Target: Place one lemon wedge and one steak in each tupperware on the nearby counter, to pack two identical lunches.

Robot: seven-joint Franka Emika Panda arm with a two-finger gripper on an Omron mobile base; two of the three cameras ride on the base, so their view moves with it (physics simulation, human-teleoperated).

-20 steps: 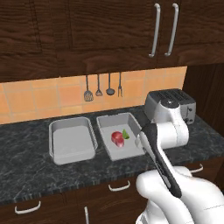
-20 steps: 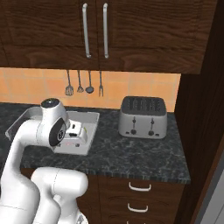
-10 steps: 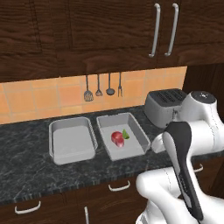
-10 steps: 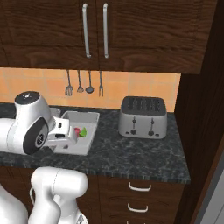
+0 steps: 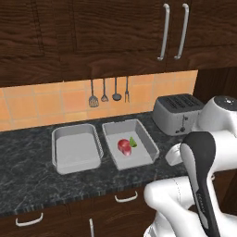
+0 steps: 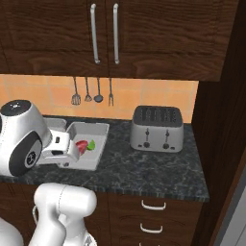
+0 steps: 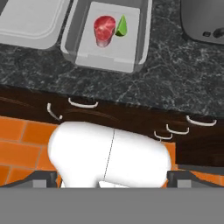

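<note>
claw: the gripper (image 6: 65, 150) hangs above the counter's front edge by the near rim of the right tray, jaws spread wide with nothing between them.
counter: the counter (image 5: 28, 183) is black-and-grey marbled stone, hard and flat, above dark wooden drawers with curved silver handles.
filled tray: 1 tupperware (image 5: 147, 139) sits mid-counter, a shallow light-grey rectangle with sloped raised rims; it looks like light, stiff plastic.
steak: the steak (image 5: 124, 146) lies on that tray's floor, a small round red-and-pink piece; I judge it soft and a bit slick, best pinched across its width from above.
lemon wedge: the lemon wedge (image 5: 133, 142) is touching the steak's right side, small, pointed and rendered green; likely light and slippery, best taken by its flat faces.
empty tray: the 2nd tupperware (image 5: 60, 159) is just left of the 1st, still needing its 1 steak and 1 wedge.
toaster: the toaster (image 6: 157, 128), brushed silver and boxy, stands to the right against the orange tiles.
</note>
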